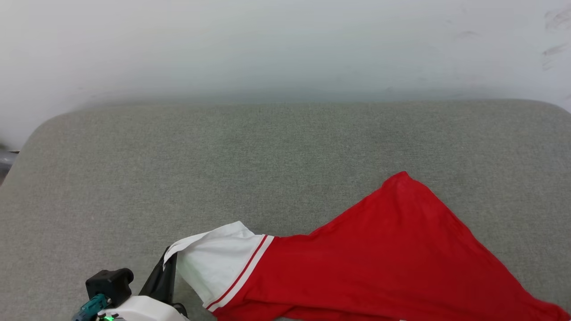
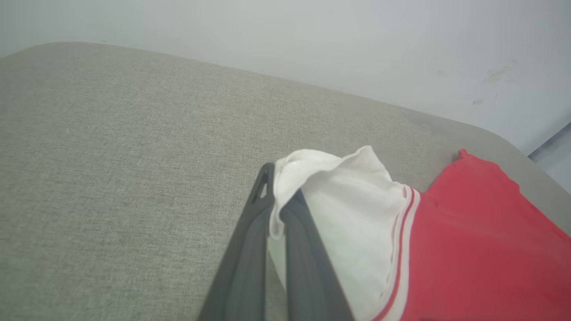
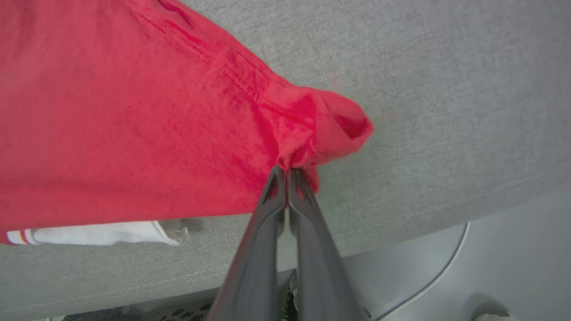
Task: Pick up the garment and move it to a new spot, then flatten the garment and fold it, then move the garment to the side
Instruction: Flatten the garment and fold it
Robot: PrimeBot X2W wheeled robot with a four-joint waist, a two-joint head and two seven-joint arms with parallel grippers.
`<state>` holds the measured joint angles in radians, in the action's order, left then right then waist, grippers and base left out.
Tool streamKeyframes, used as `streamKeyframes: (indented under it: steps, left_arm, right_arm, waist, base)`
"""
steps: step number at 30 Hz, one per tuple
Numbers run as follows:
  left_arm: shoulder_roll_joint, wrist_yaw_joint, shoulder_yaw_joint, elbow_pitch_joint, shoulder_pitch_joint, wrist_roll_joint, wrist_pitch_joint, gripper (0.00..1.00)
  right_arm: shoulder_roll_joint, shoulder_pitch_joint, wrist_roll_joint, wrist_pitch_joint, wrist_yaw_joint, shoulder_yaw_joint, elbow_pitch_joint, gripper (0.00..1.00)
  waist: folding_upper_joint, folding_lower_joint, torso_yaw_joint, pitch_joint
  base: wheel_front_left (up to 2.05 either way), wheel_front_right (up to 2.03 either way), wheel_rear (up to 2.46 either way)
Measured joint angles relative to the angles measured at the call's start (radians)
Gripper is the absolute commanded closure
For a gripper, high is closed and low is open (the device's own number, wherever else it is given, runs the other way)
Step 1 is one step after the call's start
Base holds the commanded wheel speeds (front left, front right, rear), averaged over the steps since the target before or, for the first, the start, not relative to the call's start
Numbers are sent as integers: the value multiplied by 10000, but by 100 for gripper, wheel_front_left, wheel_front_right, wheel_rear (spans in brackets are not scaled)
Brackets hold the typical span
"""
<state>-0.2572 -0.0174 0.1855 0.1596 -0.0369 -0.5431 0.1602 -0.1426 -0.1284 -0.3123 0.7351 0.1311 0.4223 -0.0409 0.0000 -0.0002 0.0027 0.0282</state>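
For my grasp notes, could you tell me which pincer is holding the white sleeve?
The left pincer: it is shut on the white sleeve of the garment, whereas the right pincer pinches a red corner.

Grey fabric surface [image 1: 285,147] spreading wide, rounded corners; pale scuffed wall [image 1: 285,44] rising behind; white cable [image 3: 428,285] trailing over grey floor [image 3: 513,249]

In the head view the garment [image 1: 392,263] is cut off by the bottom and right edges, and its white sleeve [image 1: 214,263] hides only the tip of the left gripper [image 1: 163,274]. In the right wrist view a red fold [image 3: 330,125] covers the tips of the right gripper [image 3: 287,171], and a pale object [image 3: 490,317] at the bottom edge cannot be named
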Motion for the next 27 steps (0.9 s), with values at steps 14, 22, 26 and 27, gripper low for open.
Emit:
streamKeyframes:
  steps: [14, 22, 26, 27]
  left_arm:
    - [-13, 82, 297, -259, 123, 35, -163, 100]
    - [134, -8, 543, -449, 861, 132, -65, 100]
    - [263, -102, 719, -504, 1209, 199, 42, 100]
    - [311, -151, 761, -504, 1337, 209, 75, 100]
  right_arm:
    - [846, 289, -192, -5509, 0, -159, 52, 0]
    - [92, 2568, -309, -5695, 0, -1333, -1783, 0]
    - [-625, 3787, -623, -4577, 0, -2057, -2514, 0]
    - [-819, 4082, -650, -4224, 0, -2171, -2658, 0]
  waist:
    - [0, 2, 3, -1]
    - [0, 3, 543, 475]
    - [0, 3, 924, 837]
    - [0, 3, 1015, 961]
  base:
    - [0, 0, 0]
    - [0, 0, 0]
    - [0, 0, 0]
    - [0, 0, 0]
